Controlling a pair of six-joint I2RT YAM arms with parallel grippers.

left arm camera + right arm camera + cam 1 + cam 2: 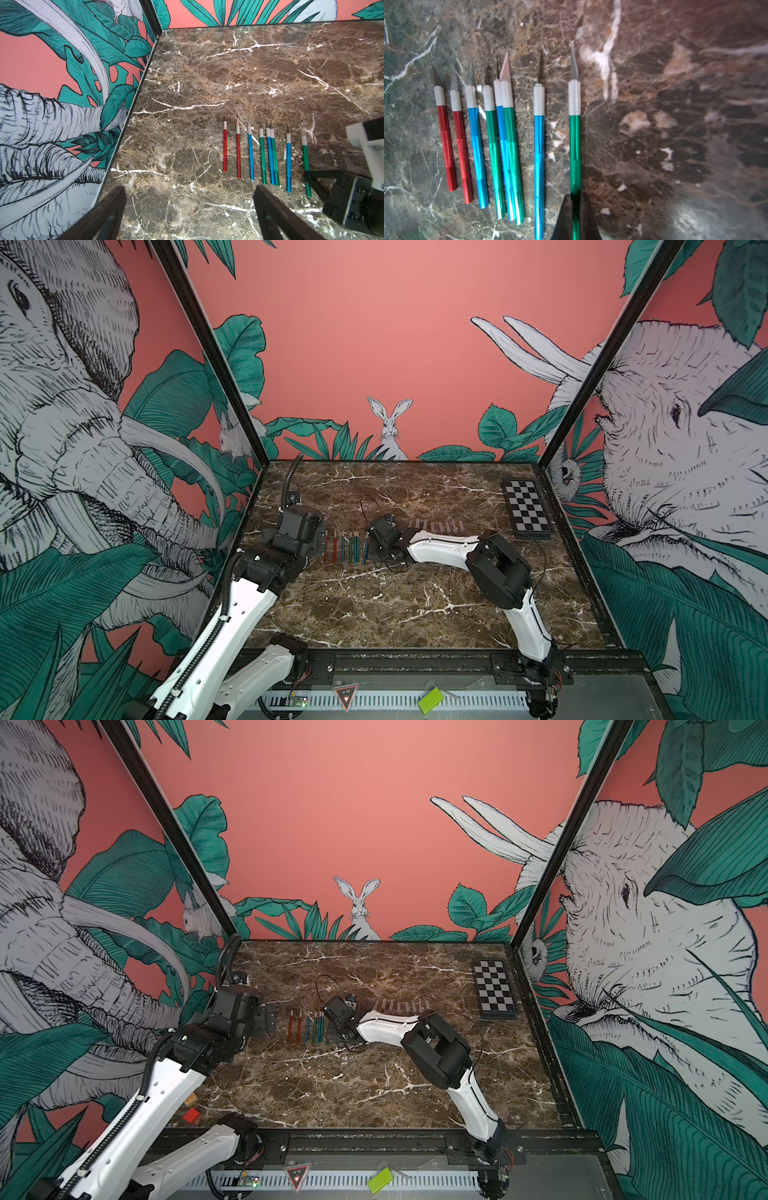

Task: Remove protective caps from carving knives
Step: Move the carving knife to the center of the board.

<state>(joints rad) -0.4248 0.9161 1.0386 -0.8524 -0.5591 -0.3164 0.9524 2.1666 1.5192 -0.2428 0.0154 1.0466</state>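
The left hand [189, 193] has its fingers spread wide and empty, over bare tabletop [249, 72] beside the row. The right hand [575, 199] is clamped on the butt end of the endmost green carving knife [574, 145]. Eight carving knives [270, 153] are visible side by side, blades bare. Judged light, stiff and slick-barrelled; take by the knurled band, clear of the edge. The protective caps [436, 526] are lined up beyond the right arm, off the knives.
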